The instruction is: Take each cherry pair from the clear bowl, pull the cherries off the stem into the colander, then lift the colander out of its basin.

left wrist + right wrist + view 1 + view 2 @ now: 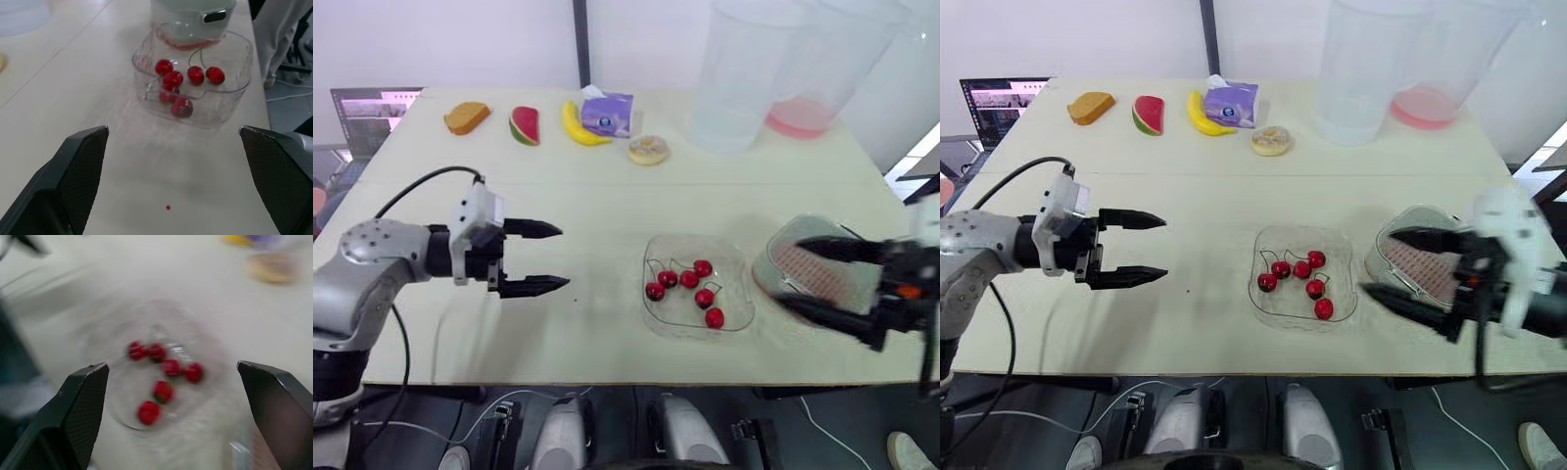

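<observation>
Red cherries (1301, 269) sit in the clear bowl (1304, 233); left gripper (564, 257) well left of it, right gripper (1378, 261) just right, over the colander (1425, 269); both jaws wide open, empty.

The counter (607, 196) was pale cream, with one tiny red speck (167, 207). Six cherries (689, 279) were glossy red on dark stems in a clear bowl (736, 253). The colander (818, 274) was pinkish red and finely dotted, in a clear basin (766, 264). The left claw (562, 258) and right claw (791, 270) were black, and the pads (83, 171) bore a fine grid. Behind lay orange-brown bread (467, 117), a red, green-rinded watermelon slice (525, 125), a yellow banana (578, 125), a purple-and-white packet (607, 113) and a cream doughnut (648, 150).
</observation>
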`<state>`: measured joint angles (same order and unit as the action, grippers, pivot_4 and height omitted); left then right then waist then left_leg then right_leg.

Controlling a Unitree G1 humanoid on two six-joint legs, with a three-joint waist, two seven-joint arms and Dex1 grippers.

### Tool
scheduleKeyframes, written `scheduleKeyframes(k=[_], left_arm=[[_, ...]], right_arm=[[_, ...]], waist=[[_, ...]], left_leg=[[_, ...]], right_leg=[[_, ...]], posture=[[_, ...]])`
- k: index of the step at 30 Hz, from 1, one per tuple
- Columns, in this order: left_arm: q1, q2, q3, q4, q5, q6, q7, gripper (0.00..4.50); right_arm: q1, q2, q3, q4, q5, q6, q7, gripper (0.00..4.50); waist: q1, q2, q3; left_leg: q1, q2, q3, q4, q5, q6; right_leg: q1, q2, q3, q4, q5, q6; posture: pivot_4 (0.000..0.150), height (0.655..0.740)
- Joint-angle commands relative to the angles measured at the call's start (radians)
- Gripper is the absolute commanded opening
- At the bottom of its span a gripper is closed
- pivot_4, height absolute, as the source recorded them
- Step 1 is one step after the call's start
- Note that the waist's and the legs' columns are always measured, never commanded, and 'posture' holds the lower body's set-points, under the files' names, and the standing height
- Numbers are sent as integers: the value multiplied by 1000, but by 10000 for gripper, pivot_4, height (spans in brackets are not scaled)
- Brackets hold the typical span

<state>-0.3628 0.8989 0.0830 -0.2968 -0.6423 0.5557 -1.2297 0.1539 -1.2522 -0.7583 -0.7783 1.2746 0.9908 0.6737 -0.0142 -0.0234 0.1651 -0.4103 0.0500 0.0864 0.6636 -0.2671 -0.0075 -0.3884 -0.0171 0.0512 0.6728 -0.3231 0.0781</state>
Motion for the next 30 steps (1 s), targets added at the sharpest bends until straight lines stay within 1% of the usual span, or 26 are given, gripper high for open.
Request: scheduleKeyframes(k=[1, 3, 5, 8, 10, 11, 15, 20, 24, 30], left_arm=[[-39, -10, -23, -5, -4, -10, -21, 45000], [-61, -22, -50, 12, 9, -25, -38, 45000], [-77, -31, -70, 23, 22, -40, -51, 45000], [-90, -40, -79, 30, 28, -50, -63, 45000], [-95, -45, -83, 32, 29, -53, -65, 45000], [-94, -47, -86, 31, 29, -55, -65, 45000], [-90, -56, -94, 27, 32, -59, -61, 45000], [-92, -64, -92, 32, 36, -66, -59, 45000], [-84, -70, -92, 19, 38, -64, -51, 45000], [-87, -67, -83, 15, 36, -55, -47, 45000]], right_arm=[[-181, -98, 257, 49, 8, 7, -107, 44623], [-330, -134, 461, 65, -67, 17, -75, 44623], [-470, -131, 626, 91, -139, 50, -30, 44623], [-609, -128, 771, 105, -246, 47, 75, 44623], [-666, -142, 858, 110, -369, -3, 162, 44623], [-689, -141, 902, 118, -452, -59, 209, 44623], [-778, -86, 1015, 175, -636, -164, 327, 44623], [-853, -33, 1148, 246, -837, -226, 441, 44623], [-889, 28, 1191, 313, -922, -217, 475, 44623], [-943, 118, 1176, 348, -942, -118, 478, 44623]], waist=[[-2, 0, 0], [-2, 0, 0], [-3, 0, 0], [-3, 0, 1], [-3, 1, 0], [-3, 1, 0], [-2, 1, 0], [-3, 1, 0], [-2, 1, 0], [-2, 1, 0]], left_leg=[[0, 0, 0, 0, 0, 0], [-1, 0, 1, 1, 0, 1], [-1, 0, 1, 1, 0, 1], [-3, 0, 1, 1, 0, 1], [-6, 0, 1, 2, 0, 1], [-9, 0, 1, 2, 0, 1], [-16, 0, 1, 5, 0, 1], [-16, 0, 1, 6, 1, 0], [-15, 0, 1, 7, 2, 1], [-16, 0, 1, 9, 2, 1]], right_leg=[[0, 0, 0, 0, 0, 0], [-2, -2, 0, 0, 0, 0], [-2, -2, 0, 0, 0, 0], [-5, -2, 0, 1, 0, -1], [-8, -2, 0, 1, 0, 0], [-10, -1, 0, 1, 0, 0], [-18, -1, -1, 5, 0, 0], [-19, 0, 0, 10, 0, 0], [-19, 0, 0, 11, 0, 0], [-19, 0, -1, 12, 0, 0]], posture=[[1500, 7400], [1500, 7400], [1500, 7400], [1500, 7400], [1500, 7400], [1500, 7400], [1500, 7400], [1500, 7400], [1500, 7400], [1500, 7400]])
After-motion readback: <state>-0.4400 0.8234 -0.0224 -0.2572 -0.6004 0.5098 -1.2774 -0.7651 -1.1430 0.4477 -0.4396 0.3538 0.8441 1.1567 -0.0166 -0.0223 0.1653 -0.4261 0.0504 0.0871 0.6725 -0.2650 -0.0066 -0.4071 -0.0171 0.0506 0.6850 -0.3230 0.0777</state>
